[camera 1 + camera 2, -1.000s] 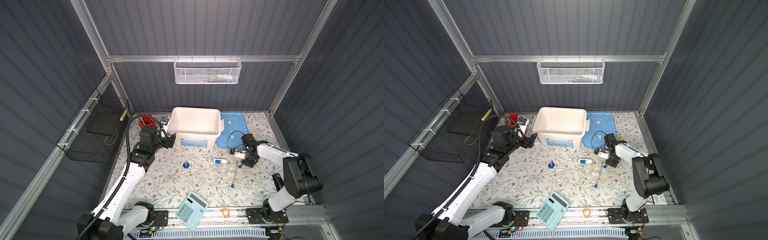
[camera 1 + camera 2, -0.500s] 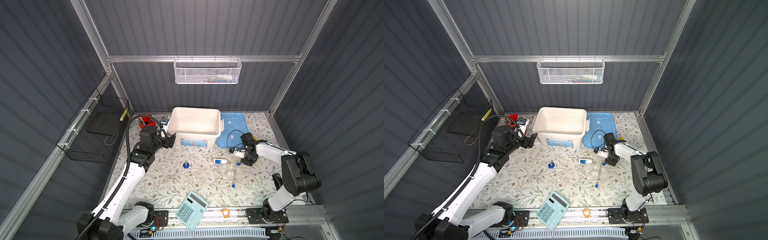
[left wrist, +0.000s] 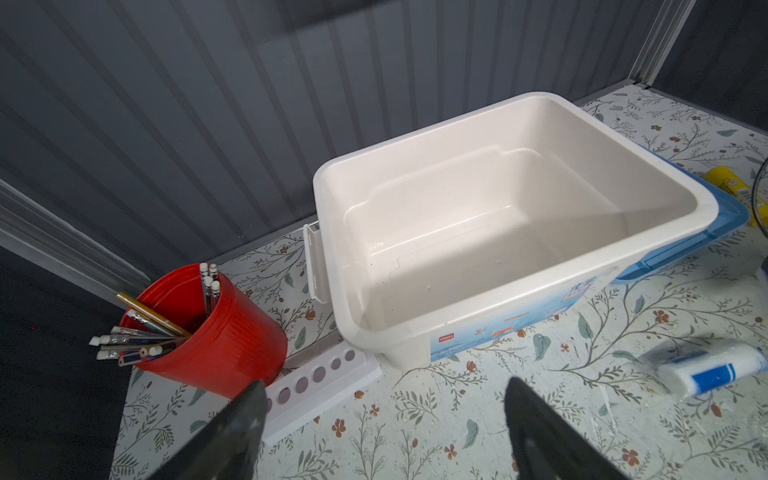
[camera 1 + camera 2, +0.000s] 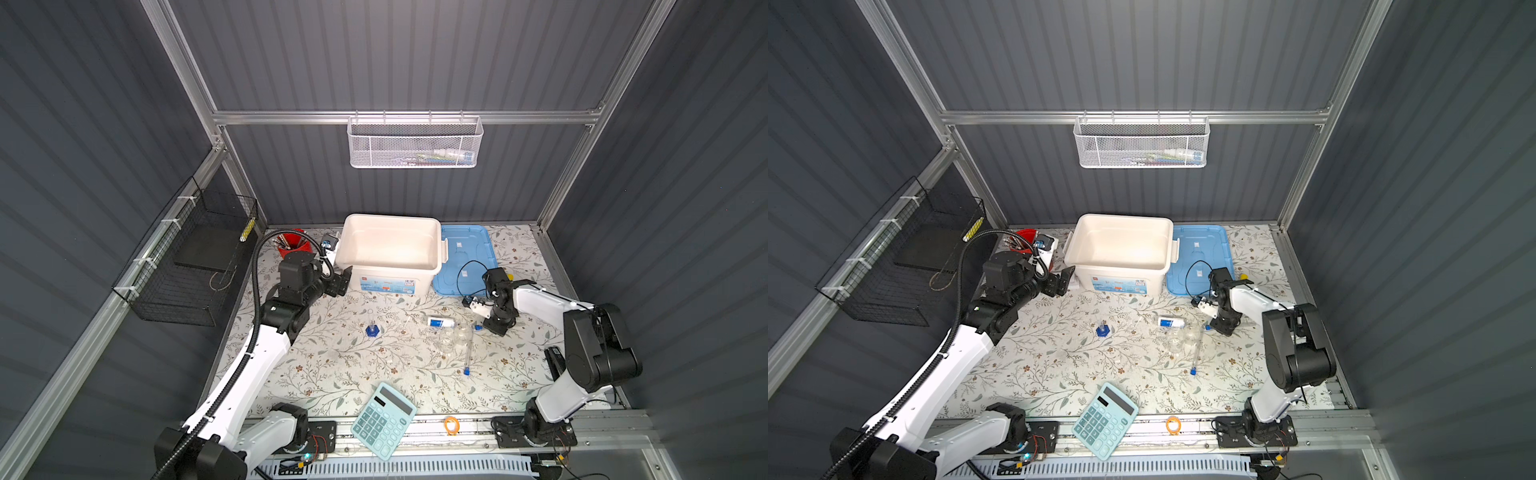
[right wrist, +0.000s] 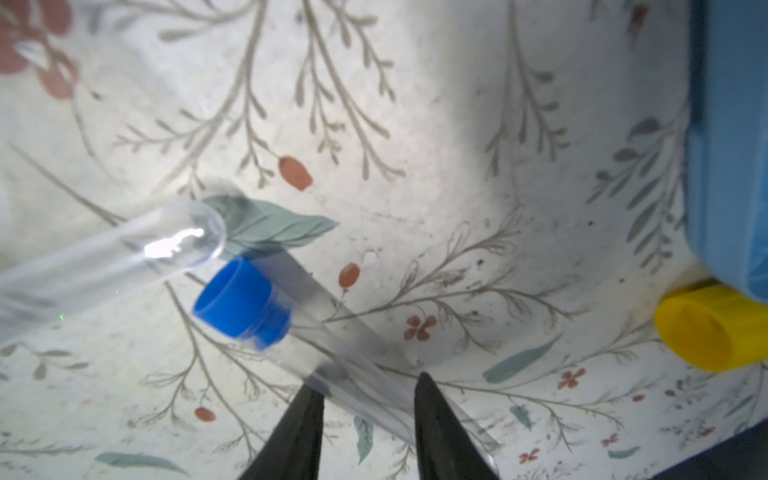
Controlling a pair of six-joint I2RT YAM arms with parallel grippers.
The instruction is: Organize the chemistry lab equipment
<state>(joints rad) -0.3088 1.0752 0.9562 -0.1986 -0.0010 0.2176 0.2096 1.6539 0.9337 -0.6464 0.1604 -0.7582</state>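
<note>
A clear test tube with a blue cap [image 5: 243,305] lies on the floral table; its cap also shows in both top views [image 4: 478,327] [image 4: 1207,327]. My right gripper [image 5: 368,384] [image 4: 488,328] is low over it, both jaws against the tube's sides, the tube still on the table. A second test tube [image 4: 468,353] [image 5: 124,257] lies beside it. Clear beakers [image 4: 451,336], a blue-white labelled piece [image 4: 439,322] [image 3: 706,370] and a slim cylinder on a blue foot [image 4: 372,328] stand mid-table. My left gripper [image 3: 382,386] [image 4: 345,280] hangs open and empty before the white bin.
The white bin [image 4: 390,220] stands at the back with its blue lid [image 4: 469,249] to the right. A red cup of pens [image 3: 216,332] and a white tube rack [image 3: 324,386] sit left of the bin. A teal calculator [image 4: 384,419] lies at the front edge, a yellow object [image 5: 706,332] by the lid.
My right gripper's jaws have narrowed around the blue-capped test tube and the wrist has shifted slightly right. The left arm has not moved.
</note>
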